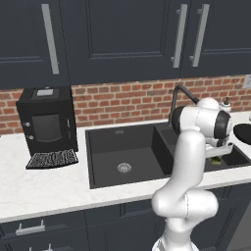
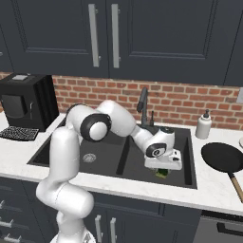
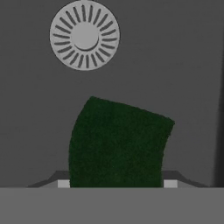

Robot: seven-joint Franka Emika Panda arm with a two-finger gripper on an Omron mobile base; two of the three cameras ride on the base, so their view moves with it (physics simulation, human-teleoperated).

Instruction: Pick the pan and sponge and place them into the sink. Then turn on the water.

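- Far left of the counter [image 1: 49,188], the black coffee machine [image 1: 46,120] stands against the brick wall [image 1: 122,100], its grille tray out front toward the counter's front edge.
- Next along, the sink [image 1: 98,142] is sunk into the counter: the wide basin lies bare, with its silver drain [image 1: 124,167] near the middle.
- The dark faucet [image 2: 142,105] rises at the sink's back edge, over the divider between the basins.
- Now the narrower right basin: the arm reaches down into it and the gripper [image 2: 162,169] hangs low inside, near that basin's front wall.
- The sponge [image 2: 162,173] pokes out green just under the hand, down in the right basin.
- In the hand view the sponge [image 3: 118,144] sits big and dark green between the two fingertips [image 3: 63,183], one at each of its sides; the jaws look clamped on it.
- Beyond the sponge in that view, the right basin's round drain [image 3: 84,35] lies on the basin floor.
- Right of the sink, a white soap bottle [image 2: 204,124] stands at the counter's back edge by the wall.
- Far right, the pan [image 2: 223,157] rests on the counter just beside the sink's right edge, handle [image 2: 236,185] pointing toward the counter's front.
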